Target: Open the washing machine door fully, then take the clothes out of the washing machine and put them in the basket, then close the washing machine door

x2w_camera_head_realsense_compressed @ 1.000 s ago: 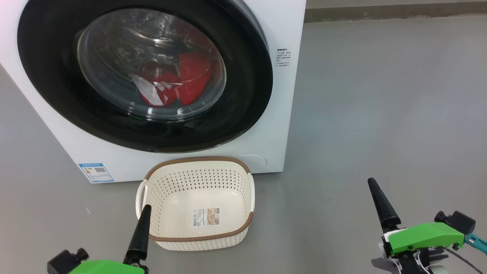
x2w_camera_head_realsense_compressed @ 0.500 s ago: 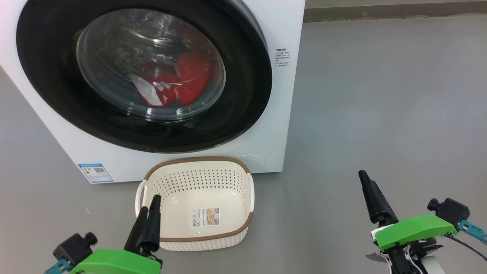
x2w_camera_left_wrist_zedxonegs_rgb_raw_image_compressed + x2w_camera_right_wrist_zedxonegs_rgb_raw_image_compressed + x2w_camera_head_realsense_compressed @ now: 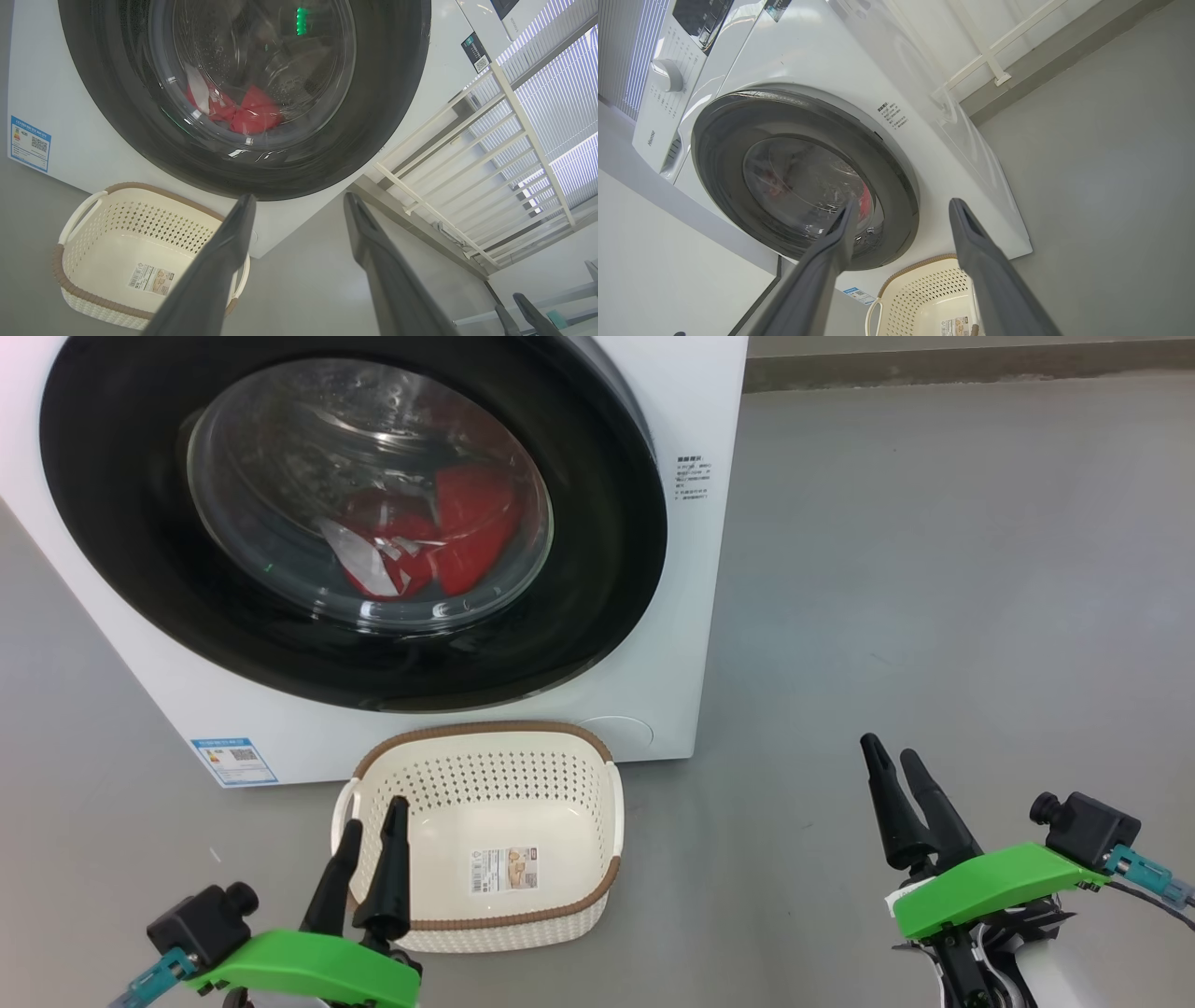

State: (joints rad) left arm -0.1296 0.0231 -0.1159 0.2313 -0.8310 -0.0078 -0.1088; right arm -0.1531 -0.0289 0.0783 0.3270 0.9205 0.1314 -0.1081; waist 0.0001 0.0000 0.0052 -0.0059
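Task at its very start, nothing done as far as the views show. The washing machine door (image 3: 280, 495) is shut, its black frame lying flat against the front of the washing machine (image 3: 691, 616), no gap seen at the edge in the head view or in either wrist view. The clothes (image 3: 467, 532) are all inside the drum, red with white bits, bunched low behind the glass bowl. The basket (image 3: 485, 728) sits on the floor (image 3: 934, 569) just in front of the machine's base, below the door, upright and empty apart from its paper label (image 3: 505, 869). Left gripper (image 3: 375, 814) is open, fingers apart, holding nothing, low at the lower left and lined up over the basket's near left rim; cannot tell if it touches the rim, likely above it. Right gripper (image 3: 888, 748) is also open and empty, over bare floor well to the right of the basket and apart from the machine. Both wrist views look up along spread fingers toward the door, so neither arm is in contact with it. All three steps remain: swing the door fully open, move the clothes from drum to basket, shut the door. Judged next step is reaching for the door's edge; where the handle or catch sits is not clear from these views. The basket stands close under the door and could hamper a low reach.
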